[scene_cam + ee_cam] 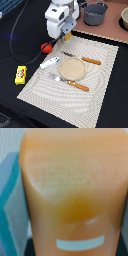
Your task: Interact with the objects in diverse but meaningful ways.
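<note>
Since the gripper [66,36] appears clamped on the orange ridged block [67,35] and holds it above the far edge of the striped placemat [102,75], the sound course, I judge, is to carry it level and lower it onto bare mat, clear of the red tomato-like ball [46,47]. In the wrist view the block [72,193] fills nearly everything: matte orange, rounded at the shoulder, bearing a pale bar.

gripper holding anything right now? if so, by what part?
Yes: the gripper holds the orange block, lifted above the mat. The wrist view is filled by the block; which part is clamped cannot be told.
</note>
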